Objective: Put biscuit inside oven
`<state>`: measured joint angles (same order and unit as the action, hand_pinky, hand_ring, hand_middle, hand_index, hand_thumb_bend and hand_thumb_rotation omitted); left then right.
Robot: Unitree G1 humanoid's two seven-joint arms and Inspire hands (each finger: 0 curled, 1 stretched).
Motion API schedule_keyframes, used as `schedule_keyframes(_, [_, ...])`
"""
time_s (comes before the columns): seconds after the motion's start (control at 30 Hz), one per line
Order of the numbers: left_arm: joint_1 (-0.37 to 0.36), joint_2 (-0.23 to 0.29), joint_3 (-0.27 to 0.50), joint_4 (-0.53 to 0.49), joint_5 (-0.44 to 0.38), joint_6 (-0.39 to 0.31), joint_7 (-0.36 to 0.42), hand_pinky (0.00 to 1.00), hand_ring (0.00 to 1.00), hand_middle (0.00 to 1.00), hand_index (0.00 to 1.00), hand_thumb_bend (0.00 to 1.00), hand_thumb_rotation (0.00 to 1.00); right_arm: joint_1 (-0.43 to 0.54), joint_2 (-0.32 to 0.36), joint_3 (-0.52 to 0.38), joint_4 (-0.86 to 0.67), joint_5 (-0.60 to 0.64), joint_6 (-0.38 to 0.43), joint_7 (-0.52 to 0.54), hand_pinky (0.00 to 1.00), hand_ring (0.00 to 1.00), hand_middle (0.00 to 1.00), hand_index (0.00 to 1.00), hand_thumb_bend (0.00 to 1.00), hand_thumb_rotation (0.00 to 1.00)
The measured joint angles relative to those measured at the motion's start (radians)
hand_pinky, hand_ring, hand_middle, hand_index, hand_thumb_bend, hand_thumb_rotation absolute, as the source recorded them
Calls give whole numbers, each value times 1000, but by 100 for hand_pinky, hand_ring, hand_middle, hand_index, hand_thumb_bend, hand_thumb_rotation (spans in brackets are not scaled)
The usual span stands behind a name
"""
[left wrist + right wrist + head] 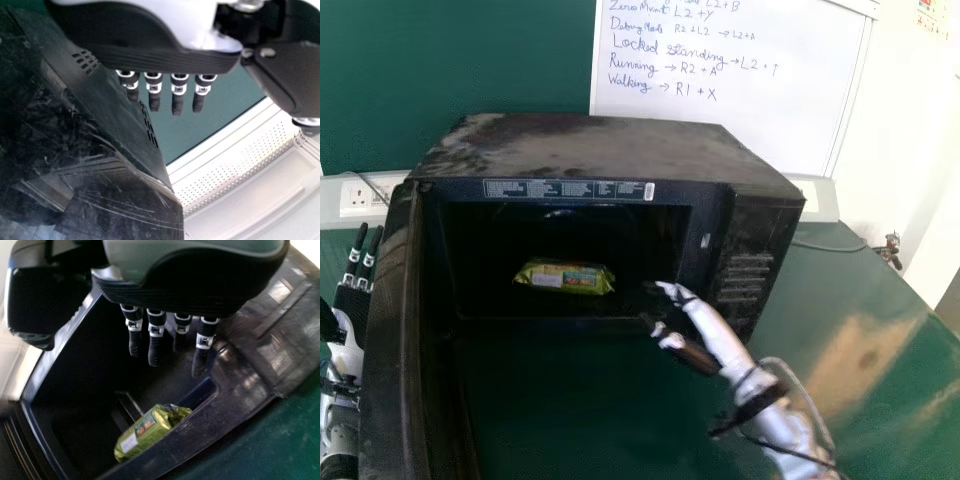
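Note:
The green biscuit packet (565, 277) lies inside the black oven (610, 150), on its floor near the front opening; the right wrist view also has the packet (150, 432) just inside the front edge. My right hand (695, 325) is at the right part of the opening, to the right of the packet and apart from it. In the right wrist view my right hand (190, 285) has its fingers extended, holding nothing. My left hand (350, 320) is outside the open oven door, at the far left, fingers straight; the left wrist view has my left hand (150, 55) beside the dark door.
The oven door (395, 350) stands swung out toward me at the left. A green table (860, 350) carries the oven. Behind it are a whiteboard (720, 90) with writing and a wall socket (362, 195). A cable lies right of the oven.

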<state>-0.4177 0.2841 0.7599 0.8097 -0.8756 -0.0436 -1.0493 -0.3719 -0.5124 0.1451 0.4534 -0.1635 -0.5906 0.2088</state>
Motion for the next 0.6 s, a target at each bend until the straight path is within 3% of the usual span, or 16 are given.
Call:
schedule_keyframes(0.2, [0, 5, 0, 8, 0, 0, -7, 0, 14, 40, 87, 12, 65, 15, -5, -70, -2, 153, 14, 161, 73, 82, 88, 92, 80, 40])
schedule_keyframes(0.3, [0, 4, 0, 7, 0, 1, -7, 0, 13, 41, 87, 13, 60, 23, -8, -107, -2, 234, 36, 244, 73, 80, 86, 92, 78, 36])
schedule_keyframes(0.6, [2, 4, 0, 6, 1, 2, -4, 0, 11, 40, 86, 13, 59, 27, -40, -200, 33, 385, 87, 473, 65, 73, 81, 90, 78, 37])
